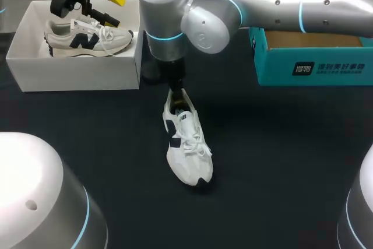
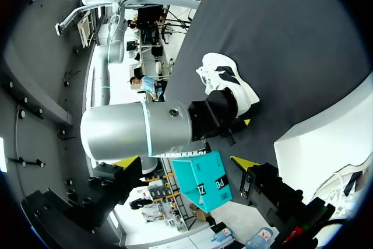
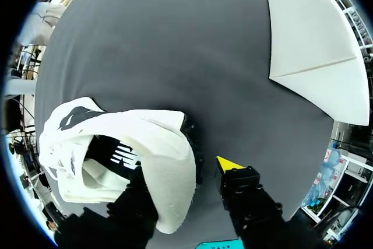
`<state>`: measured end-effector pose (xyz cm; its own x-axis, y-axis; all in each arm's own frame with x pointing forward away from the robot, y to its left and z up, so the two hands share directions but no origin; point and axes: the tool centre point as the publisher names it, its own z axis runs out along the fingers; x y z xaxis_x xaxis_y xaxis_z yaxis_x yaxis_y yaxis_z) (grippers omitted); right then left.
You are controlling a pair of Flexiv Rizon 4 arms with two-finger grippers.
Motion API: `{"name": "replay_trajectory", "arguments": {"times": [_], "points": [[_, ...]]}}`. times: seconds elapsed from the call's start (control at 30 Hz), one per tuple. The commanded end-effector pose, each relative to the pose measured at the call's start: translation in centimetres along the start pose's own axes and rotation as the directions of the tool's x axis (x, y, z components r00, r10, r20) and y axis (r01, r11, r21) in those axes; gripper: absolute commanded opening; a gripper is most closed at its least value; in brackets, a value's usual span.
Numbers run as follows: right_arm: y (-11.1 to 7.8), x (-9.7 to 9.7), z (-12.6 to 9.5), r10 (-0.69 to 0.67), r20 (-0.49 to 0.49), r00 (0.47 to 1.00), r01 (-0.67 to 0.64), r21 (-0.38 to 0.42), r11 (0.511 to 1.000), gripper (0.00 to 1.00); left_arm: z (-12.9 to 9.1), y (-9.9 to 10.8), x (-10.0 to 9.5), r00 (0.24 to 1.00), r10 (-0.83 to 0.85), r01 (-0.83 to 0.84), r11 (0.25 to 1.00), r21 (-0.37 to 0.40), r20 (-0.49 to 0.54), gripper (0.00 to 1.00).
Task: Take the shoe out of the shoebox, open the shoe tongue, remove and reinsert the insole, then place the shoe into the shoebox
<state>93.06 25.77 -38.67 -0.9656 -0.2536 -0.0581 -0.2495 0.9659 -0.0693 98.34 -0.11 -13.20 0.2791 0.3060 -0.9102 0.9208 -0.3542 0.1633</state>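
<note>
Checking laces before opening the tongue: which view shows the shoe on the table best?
Head view: nearly the whole shoe shows from above, laces included. The right wrist view shows mostly its heel and collar close; the left wrist view shows it small, partly behind the right arm.

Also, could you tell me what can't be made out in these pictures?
Right gripper: one fingertip, behind the shoe's heel in the right wrist view; under its own arm in the head view.
Insole: head view, covered by that arm; right wrist view, indistinct.
Teal box interior: head view, partly under the arm.
</note>
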Motion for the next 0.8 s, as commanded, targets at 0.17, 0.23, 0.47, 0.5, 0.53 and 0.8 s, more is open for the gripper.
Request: {"name": "replay_trajectory", "arguments": {"times": [0.17, 0.23, 0.47, 0.5, 0.53, 0.8], "points": [[0.1, 0.8, -0.3, 0.029, -0.005, 1.000, -0.029, 0.023, 0.999, 0.00, -0.1, 0.0, 0.0, 1.000, 0.001, -0.001, 1.000, 0.003, -0.002, 1.00], [-0.1, 1.1, -0.8, 0.047, 0.007, 0.999, -0.047, 0.014, 0.999, 0.00, -0.1, 0.0, 0.0, 1.000, 0.001, -0.001, 1.000, 0.003, -0.002, 1.00], [-0.8, 1.7, -5.0, 0.070, 0.040, 0.997, -0.072, 0.035, 0.997, 0.00, -0.1, 0.0, 0.0, 1.000, 0.001, -0.001, 1.000, 0.003, -0.002, 1.00], [-1.0, 1.8, -5.8, 0.064, 0.055, 0.996, -0.066, 0.031, 0.997, 0.00, -0.1, 0.0, 0.0, 1.000, 0.001, -0.001, 1.000, 0.003, -0.002, 1.00], [-1.2, 1.9, -6.7, 0.060, 0.071, 0.996, -0.063, 0.032, 0.998, 0.00, -0.1, 0.0, 0.0, 1.000, 0.001, -0.001, 1.000, 0.003, -0.002, 1.00], [-2.6, 2.1, -13.2, 0.036, 0.121, 0.992, -0.044, 0.057, 0.997, 0.00, -0.1, 0.0, 0.0, 1.000, 0.001, -0.001, 1.000, 0.003, -0.002, 1.00]]}}
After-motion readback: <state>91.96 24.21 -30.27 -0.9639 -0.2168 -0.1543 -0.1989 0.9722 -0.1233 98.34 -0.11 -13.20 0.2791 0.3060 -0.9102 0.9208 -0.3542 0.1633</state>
